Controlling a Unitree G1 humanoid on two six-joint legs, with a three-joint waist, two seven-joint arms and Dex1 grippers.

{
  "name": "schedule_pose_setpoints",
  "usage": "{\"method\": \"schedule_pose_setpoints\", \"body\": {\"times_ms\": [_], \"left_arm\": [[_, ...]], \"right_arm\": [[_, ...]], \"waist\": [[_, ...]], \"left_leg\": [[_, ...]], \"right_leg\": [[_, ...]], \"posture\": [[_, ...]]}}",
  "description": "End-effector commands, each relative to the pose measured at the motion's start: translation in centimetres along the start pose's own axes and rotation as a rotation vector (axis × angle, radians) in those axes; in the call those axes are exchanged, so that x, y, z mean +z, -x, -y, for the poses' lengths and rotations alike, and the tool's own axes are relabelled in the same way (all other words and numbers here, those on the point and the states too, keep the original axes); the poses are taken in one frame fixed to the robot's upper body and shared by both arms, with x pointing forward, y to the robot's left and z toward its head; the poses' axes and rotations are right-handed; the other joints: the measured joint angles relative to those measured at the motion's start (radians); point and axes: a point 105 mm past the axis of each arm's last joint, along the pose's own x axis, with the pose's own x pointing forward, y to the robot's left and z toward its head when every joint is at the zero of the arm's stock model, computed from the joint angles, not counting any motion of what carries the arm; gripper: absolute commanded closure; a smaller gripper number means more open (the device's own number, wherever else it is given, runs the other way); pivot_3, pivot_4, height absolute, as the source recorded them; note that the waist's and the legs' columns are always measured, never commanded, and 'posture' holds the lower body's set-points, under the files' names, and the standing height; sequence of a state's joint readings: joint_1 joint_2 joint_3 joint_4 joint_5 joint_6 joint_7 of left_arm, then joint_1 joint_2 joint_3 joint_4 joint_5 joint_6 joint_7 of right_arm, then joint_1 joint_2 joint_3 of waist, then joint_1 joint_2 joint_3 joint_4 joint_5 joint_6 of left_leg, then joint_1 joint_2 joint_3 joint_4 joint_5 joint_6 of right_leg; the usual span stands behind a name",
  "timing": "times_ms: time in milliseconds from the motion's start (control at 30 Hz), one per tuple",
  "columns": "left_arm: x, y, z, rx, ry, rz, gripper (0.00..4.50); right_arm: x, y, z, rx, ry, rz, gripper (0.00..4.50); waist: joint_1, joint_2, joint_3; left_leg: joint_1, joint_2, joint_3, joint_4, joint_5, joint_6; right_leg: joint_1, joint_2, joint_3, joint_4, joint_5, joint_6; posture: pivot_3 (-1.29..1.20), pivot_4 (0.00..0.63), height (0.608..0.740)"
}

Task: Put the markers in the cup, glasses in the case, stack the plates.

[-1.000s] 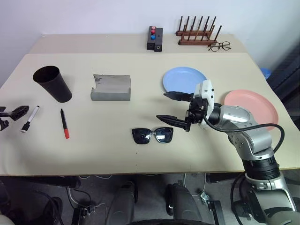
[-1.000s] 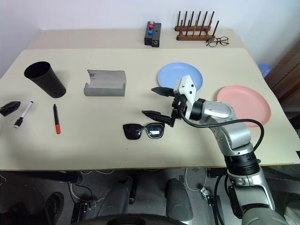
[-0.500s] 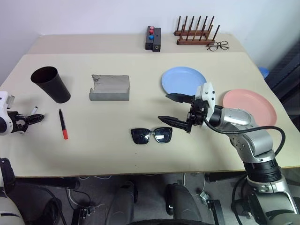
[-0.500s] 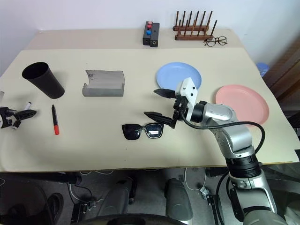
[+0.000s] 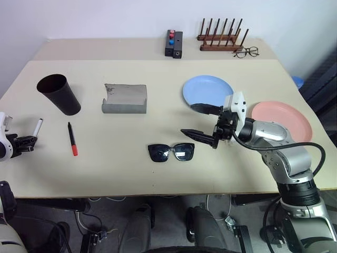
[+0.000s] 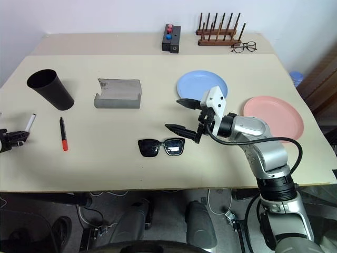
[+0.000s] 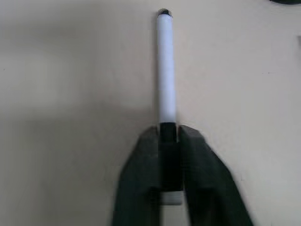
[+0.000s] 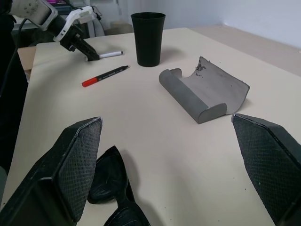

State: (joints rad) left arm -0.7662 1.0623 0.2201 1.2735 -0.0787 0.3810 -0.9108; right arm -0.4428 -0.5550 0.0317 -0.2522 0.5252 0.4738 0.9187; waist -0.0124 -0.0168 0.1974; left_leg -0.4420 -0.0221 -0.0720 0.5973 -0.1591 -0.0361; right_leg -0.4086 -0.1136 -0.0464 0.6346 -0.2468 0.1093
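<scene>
At the table's far left, my left gripper (image 5: pixel 23 142) is shut on the black end of a white marker (image 7: pixel 165 75). The barrel of the white marker (image 5: pixel 38 126) sticks out beyond the fingertips. A black marker with a red cap (image 5: pixel 71 138) lies just right of it. The dark cup (image 5: pixel 59 94) stands upright behind both. The grey case (image 5: pixel 125 98) lies open at mid-table. The black sunglasses (image 5: pixel 171 152) rest near the front edge. My right gripper (image 5: pixel 187 119) hovers open just right of them, holding nothing. The blue plate (image 5: pixel 207 89) and the pink plate (image 5: pixel 284 118) lie apart on the right.
Along the table's back edge stand a black box with red and blue buttons (image 5: pixel 174 43) and a wooden peg rack (image 5: pixel 220 37). Thin-rimmed spectacles (image 5: pixel 246 51) lie beside the rack. Bare tabletop lies between the case and the sunglasses.
My left gripper has come down over the white marker and closed on its black end. The right arm has stayed where it was.
</scene>
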Motion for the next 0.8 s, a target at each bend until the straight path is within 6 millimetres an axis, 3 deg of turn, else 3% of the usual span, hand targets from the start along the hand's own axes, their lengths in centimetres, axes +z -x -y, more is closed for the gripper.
{"method": "schedule_pose_setpoints", "body": {"times_ms": [33,133,333,433,567,800], "left_arm": [[0.2,1.1,-0.7,-0.002,0.007,0.018,4.41],[0.0,2.8,-0.7,-0.093,0.030,0.006,4.41],[-1.3,6.2,2.5,-0.343,0.006,-0.094,4.41],[-2.1,6.9,3.1,-0.289,-0.117,-0.109,4.41],[-3.1,7.2,4.2,-0.277,-0.100,-0.124,4.41],[-3.4,7.0,4.2,-0.246,-0.085,-0.123,1.17]], "right_arm": [[1.4,0.2,0.2,-0.002,0.050,0.032,0.00],[1.4,0.3,0.1,-0.003,0.051,0.033,0.00],[1.2,0.3,0.0,0.005,0.041,0.037,0.00],[1.2,0.0,-0.1,0.015,0.041,0.041,0.00],[1.2,-0.4,0.0,0.025,0.041,0.045,0.00],[1.2,-0.2,0.0,0.028,0.044,0.042,0.00]], "waist": [[-0.001,0.000,0.000],[-0.005,0.000,0.000],[-0.009,0.000,0.000],[-0.005,0.000,0.000],[0.002,0.000,0.000],[0.000,0.000,0.000]], "left_leg": [[0.000,0.000,0.000,0.000,0.000,0.000],[0.000,0.000,0.000,0.000,0.000,0.000],[0.000,0.003,0.003,-0.001,0.000,0.000],[0.000,0.006,0.004,-0.001,-0.001,-0.002],[-0.001,0.008,0.006,-0.001,-0.002,-0.003],[-0.002,0.011,0.013,-0.002,-0.002,-0.002]], "right_leg": [[0.000,0.000,0.000,0.000,0.000,0.000],[0.000,0.000,0.000,0.000,0.000,0.000],[-0.003,0.000,0.004,0.000,0.000,-0.001],[-0.004,-0.003,0.007,-0.001,-0.002,-0.006],[-0.005,-0.006,0.007,-0.003,-0.001,-0.007],[-0.006,-0.005,0.007,-0.004,-0.001,-0.007]], "posture": [[0.00,0.150,0.740],[0.00,0.150,0.740],[0.00,0.150,0.740],[0.00,0.150,0.740],[0.00,0.150,0.740],[0.00,0.150,0.740]]}}
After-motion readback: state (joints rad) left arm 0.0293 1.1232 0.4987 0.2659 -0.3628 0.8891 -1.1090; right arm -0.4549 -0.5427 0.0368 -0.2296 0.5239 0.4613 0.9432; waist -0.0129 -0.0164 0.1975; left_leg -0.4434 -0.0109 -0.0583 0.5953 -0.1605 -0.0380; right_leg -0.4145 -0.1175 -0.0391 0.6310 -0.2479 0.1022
